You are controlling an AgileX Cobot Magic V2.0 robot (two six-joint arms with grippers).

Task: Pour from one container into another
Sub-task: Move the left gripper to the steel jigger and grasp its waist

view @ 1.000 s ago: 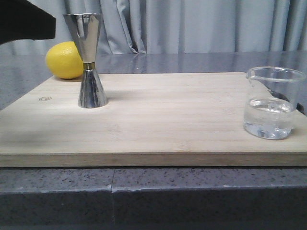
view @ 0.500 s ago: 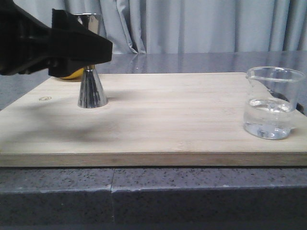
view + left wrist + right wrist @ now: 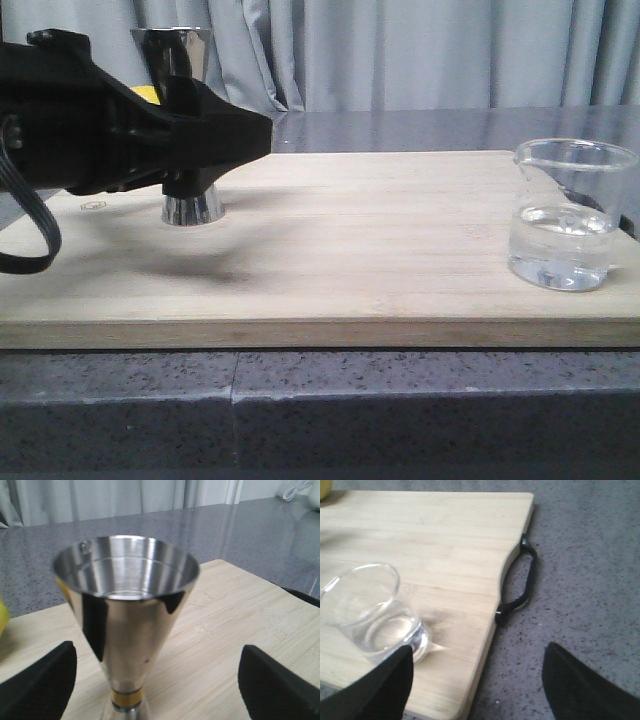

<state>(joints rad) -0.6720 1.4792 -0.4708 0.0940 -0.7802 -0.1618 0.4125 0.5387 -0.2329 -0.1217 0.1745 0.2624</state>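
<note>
The left gripper (image 3: 255, 135) has moved a short way in from the left and now hangs at the jigger (image 3: 180, 125), its black body hiding the cup's middle and most of the lemon (image 3: 148, 93) behind. From the left wrist view the jaws stand spread wide, 1 pad on each side of the steel cup, with clear air between pads and metal; nothing is gripped yet. That reads to me as a reach to steady or lift the jigger before any pouring, so the task looks barely begun.

The jigger stands upright at the far left of the wooden board (image 3: 350, 250), its upper cup looking empty from above. The beaker (image 3: 565, 215) sits untouched at the near right end of the board, upright and roughly half full of clear liquid, well apart from the jigger.

The right gripper (image 3: 475, 680) shows only in its own wrist view: its fingers are spread, 1 dark finger just beside the beaker's base, the other out over the grey countertop (image 3: 400, 130) beyond the board's black handle (image 3: 520, 580). It holds nothing.

By my count: 1 jigger, 1 beaker, 1 lemon, 1 board, 2 grippers.
</note>
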